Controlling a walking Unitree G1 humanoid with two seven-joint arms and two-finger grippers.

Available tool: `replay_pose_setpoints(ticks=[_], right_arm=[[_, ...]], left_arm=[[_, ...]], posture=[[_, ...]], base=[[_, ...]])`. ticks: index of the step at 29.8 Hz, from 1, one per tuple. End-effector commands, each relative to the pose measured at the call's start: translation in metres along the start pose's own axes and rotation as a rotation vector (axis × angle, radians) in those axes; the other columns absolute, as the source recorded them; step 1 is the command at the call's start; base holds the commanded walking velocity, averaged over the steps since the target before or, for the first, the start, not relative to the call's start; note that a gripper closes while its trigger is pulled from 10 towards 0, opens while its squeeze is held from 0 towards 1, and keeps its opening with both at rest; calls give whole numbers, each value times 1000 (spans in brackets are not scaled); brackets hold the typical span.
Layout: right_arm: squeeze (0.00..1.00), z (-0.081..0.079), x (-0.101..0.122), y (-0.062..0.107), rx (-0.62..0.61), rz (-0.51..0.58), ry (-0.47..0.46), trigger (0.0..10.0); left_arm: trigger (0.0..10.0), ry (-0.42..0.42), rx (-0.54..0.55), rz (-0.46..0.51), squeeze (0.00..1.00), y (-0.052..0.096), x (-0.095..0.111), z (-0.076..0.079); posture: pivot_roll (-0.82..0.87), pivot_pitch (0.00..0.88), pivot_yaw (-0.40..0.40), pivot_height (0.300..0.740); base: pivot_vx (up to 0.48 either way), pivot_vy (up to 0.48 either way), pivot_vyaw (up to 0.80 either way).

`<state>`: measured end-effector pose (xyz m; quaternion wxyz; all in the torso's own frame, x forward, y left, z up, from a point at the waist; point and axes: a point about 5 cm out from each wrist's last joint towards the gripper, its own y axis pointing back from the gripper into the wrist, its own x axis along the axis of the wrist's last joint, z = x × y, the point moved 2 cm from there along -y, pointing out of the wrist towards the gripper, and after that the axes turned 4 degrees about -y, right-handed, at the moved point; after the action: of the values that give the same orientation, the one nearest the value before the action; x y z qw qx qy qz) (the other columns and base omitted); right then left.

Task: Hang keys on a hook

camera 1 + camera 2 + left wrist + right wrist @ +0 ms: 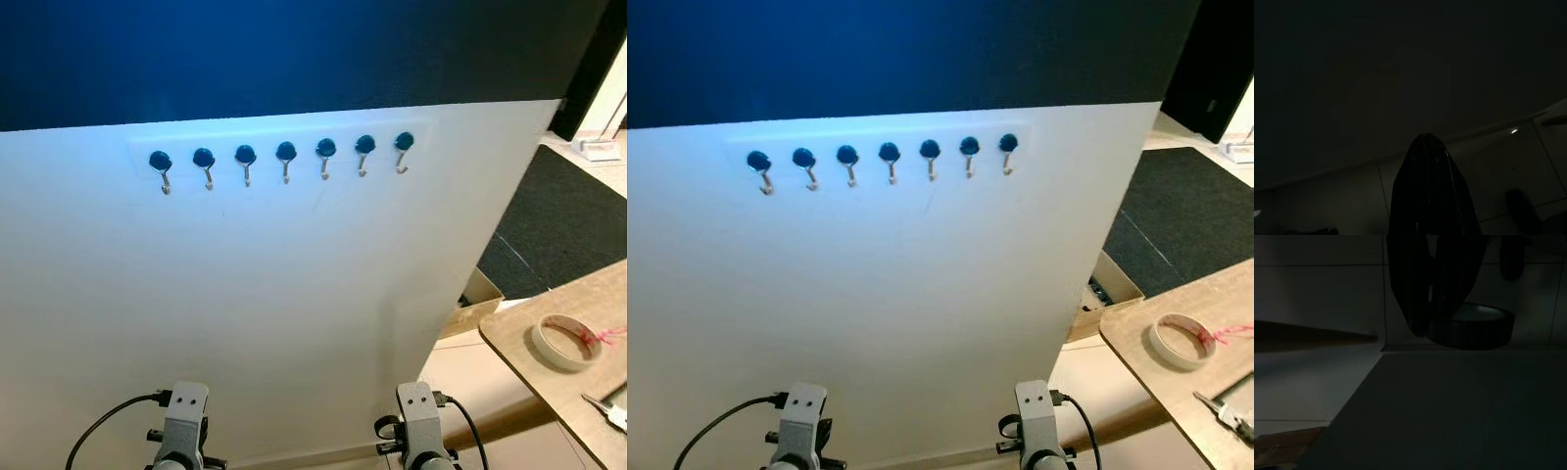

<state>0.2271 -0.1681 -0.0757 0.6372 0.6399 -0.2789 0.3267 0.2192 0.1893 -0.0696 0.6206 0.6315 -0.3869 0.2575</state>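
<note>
A row of several small metal hooks [285,163] with round blue heads runs across the upper part of a white board [255,304] straight ahead of me. No hook has anything hanging from it. At the far right, a small metal item [609,409] that may be the keys lies on a wooden table [549,387]. Both silver arms hang low at the board's foot, the left [183,423] and the right [421,423]. In the dark left wrist view, my left gripper [1425,142] looks shut into a single black point with nothing in it. My right gripper [1442,325] is a dark shape above the floor.
A roll of pale tape [563,341] sits on the wooden table. A cardboard box [475,299] stands on the floor beside the board's right edge, with a dark mat [563,220] beyond it. A dark blue wall [294,49] rises behind the board.
</note>
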Motion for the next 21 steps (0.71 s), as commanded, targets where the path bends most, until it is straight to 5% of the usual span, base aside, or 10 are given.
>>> replay_pose_setpoints(ticks=[1, 21], right_arm=[[0, -1, -6, 2, 7, -20, 4, 10000], [0, -3, -7, 2, 8, -20, -1, 10000]], left_arm=[[10000, 6, 3, -16, 27, 3, -6, -2], [10000, 1, 2, -15, 27, 4, -6, -4]], posture=[[27, 16, 20, 740], [33, 24, 24, 740]], base=[[-266, 0, 0], [-266, 0, 0]])
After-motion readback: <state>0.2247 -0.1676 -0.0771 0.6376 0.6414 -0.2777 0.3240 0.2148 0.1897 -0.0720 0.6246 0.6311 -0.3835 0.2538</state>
